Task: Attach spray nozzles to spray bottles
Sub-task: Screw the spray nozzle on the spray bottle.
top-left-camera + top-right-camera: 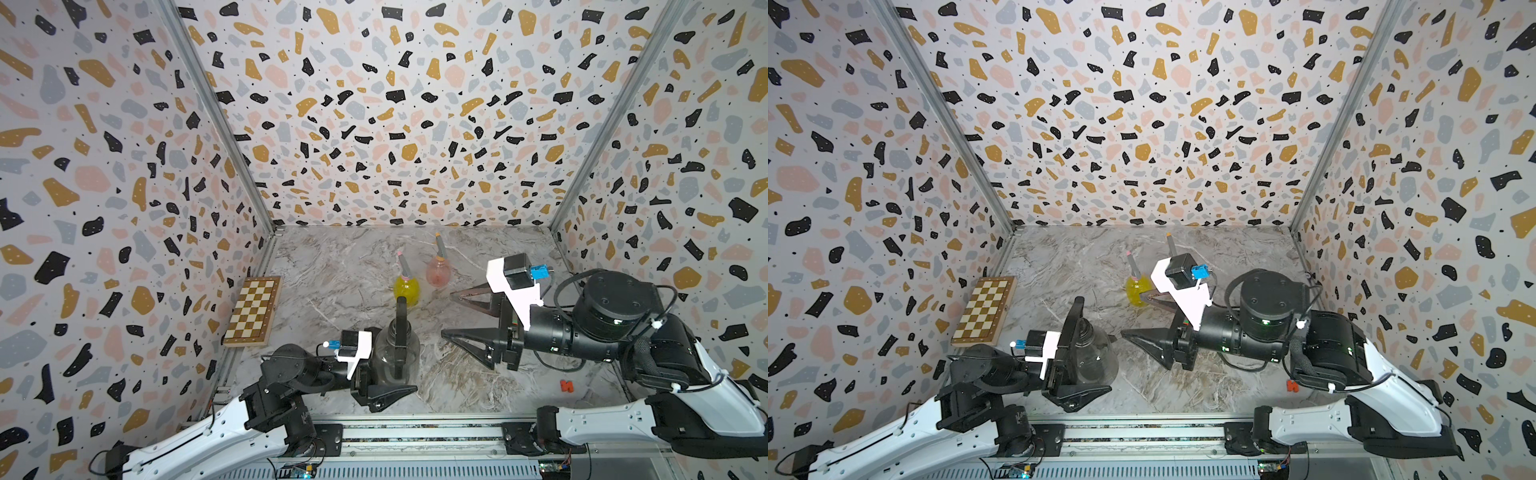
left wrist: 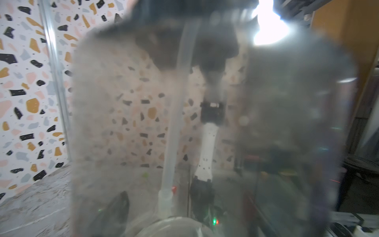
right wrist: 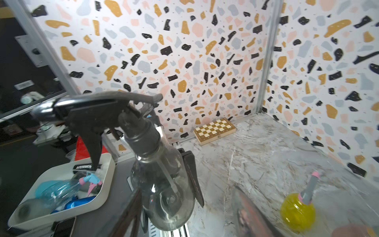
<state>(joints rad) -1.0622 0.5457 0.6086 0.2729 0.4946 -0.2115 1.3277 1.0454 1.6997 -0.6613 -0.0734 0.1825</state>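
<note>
Beside the grey bottle (image 1: 388, 357) clamped by the left gripper (image 1: 405, 361), the level right gripper (image 1: 446, 314) gapes empty; three bottles (image 1: 406, 289), three nozzles (image 1: 401, 320).

Reaches in low from the front left, wrist level, squeezing the grey bottle (image 1: 386, 353) by its belly in the left tool (image 1: 398, 365). Lays the right forearm across from the right, right tool (image 1: 446, 314) turned sideways, jaws spread wide, tips near that bottle but apart.
</note>
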